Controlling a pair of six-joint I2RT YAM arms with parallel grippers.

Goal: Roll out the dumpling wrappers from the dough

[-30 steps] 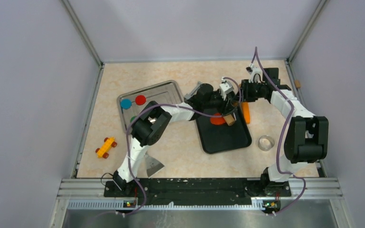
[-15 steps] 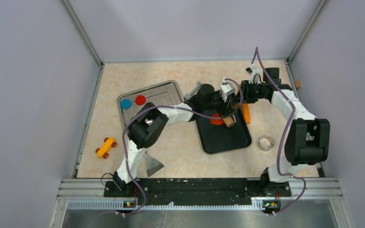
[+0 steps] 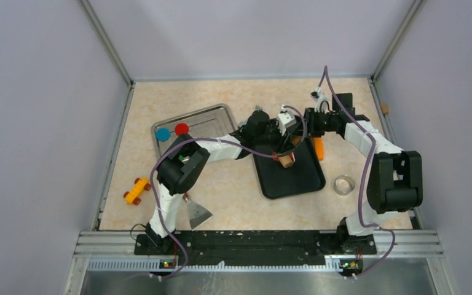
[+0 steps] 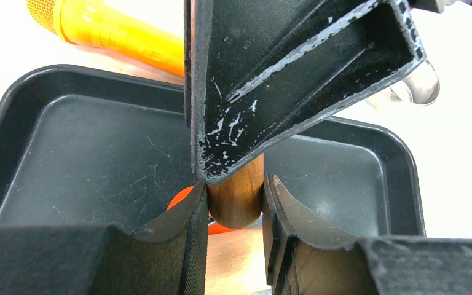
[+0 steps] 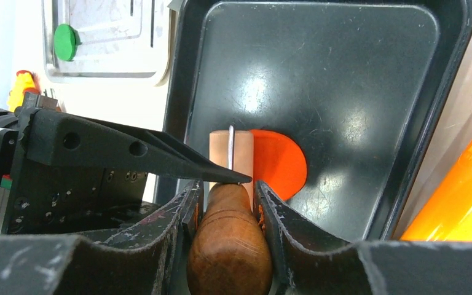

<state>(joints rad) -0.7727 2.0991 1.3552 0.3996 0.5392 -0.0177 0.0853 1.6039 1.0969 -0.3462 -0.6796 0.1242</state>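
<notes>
A wooden rolling pin lies over the flattened orange-red dough in the black tray. My right gripper is shut on the pin's near dark handle. My left gripper is shut on the same handle, with dough showing just beyond it. From above, both grippers meet over the tray's far middle part, and the pin covers most of the dough. Blue and red wrappers lie on the silver tray; a green wrapper shows in the right wrist view.
An orange carrot-shaped toy lies along the black tray's right rim. A metal ring sits right of the tray. A yellow toy car and a metal scraper lie near the left arm. Side walls enclose the table.
Both arms have shifted left together with the rolling pin. The pin has moved toward the tray's left side and now hides more of the dough.
</notes>
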